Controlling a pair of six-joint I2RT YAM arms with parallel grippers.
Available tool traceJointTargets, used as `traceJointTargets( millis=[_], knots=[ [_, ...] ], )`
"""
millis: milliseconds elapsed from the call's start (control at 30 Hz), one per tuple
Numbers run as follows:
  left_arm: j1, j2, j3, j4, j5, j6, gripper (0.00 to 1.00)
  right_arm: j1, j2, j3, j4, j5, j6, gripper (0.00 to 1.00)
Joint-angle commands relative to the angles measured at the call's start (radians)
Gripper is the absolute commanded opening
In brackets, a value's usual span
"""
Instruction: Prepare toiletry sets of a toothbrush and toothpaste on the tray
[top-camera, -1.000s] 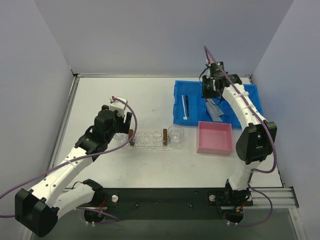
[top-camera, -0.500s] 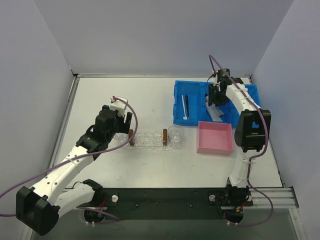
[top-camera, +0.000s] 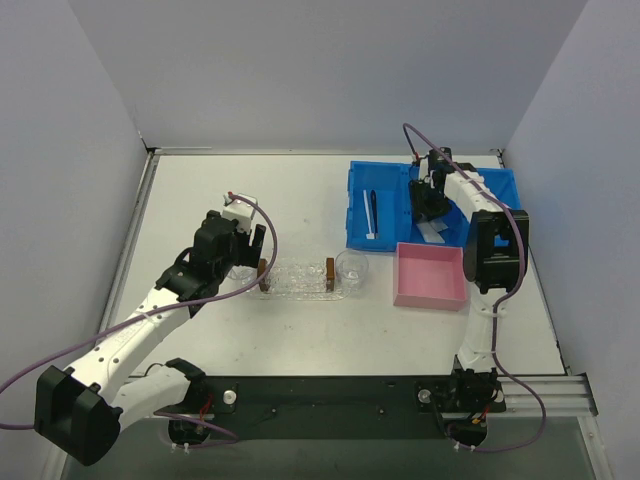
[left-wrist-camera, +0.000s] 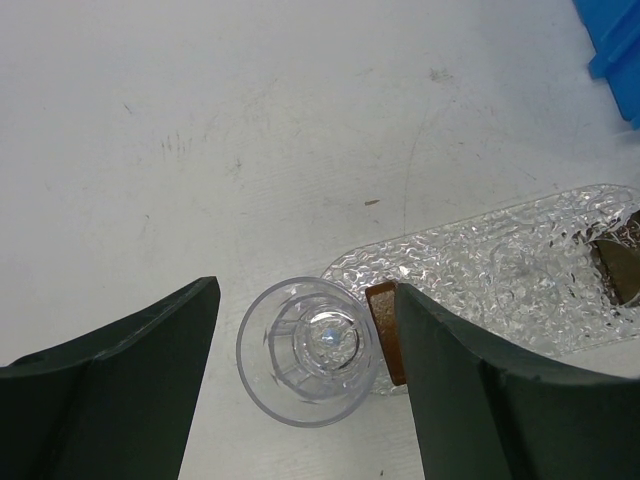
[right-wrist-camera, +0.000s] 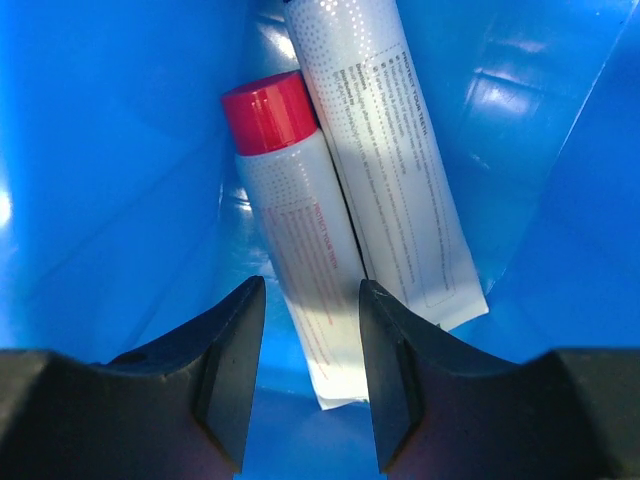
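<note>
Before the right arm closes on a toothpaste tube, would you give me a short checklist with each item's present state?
1. Right gripper open: ok, jaws spread.
2. Red-capped toothpaste between its fingers: ok, its lower half lies in the gap.
3. Second toothpaste clear of the grasp: not ok, it lies against the first and one finger overlaps its end.
4. Room on the tray: ok, its middle is bare.
5. Left gripper holding nothing: ok, open, with the clear cup standing on the table beyond its fingers.
</note>
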Motion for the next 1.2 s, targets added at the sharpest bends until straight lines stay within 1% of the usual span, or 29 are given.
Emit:
traceJointTargets(
  millis=[0, 133, 433, 567, 733, 967, 1167],
  knots=[
    [0.008, 0.003, 0.017, 0.047, 0.013, 0.005, 0.81, 0.004, 0.02, 0.022, 0.015, 0.004, -0.058, 0.38],
    [0.01, 0.006, 0.019, 0.047, 0.013, 0.005, 0.81, 0.013, 0.025, 0.001, 0.039, 0.039, -0.089, 0.38],
    [0.011, 0.013, 0.02, 0.047, 0.016, 0.005, 0.81, 0.024, 0.049, -0.027, 0.04, 0.077, -0.116, 0.39],
    [0.013, 0.015, 0.02, 0.047, 0.021, 0.005, 0.81, 0.028, 0.039, -0.033, 0.035, 0.067, -0.118, 0.36],
    [0.013, 0.016, 0.022, 0.047, 0.027, 0.004, 0.81, 0.03, 0.051, -0.013, -0.016, 0.036, -0.118, 0.34],
    [0.013, 0.01, 0.024, 0.047, 0.032, 0.002, 0.81, 0.027, 0.066, -0.016, -0.062, 0.076, -0.11, 0.34],
    [0.013, 0.01, 0.024, 0.047, 0.036, 0.0, 0.81, 0.022, 0.066, -0.015, -0.108, 0.068, -0.103, 0.33]
  ],
)
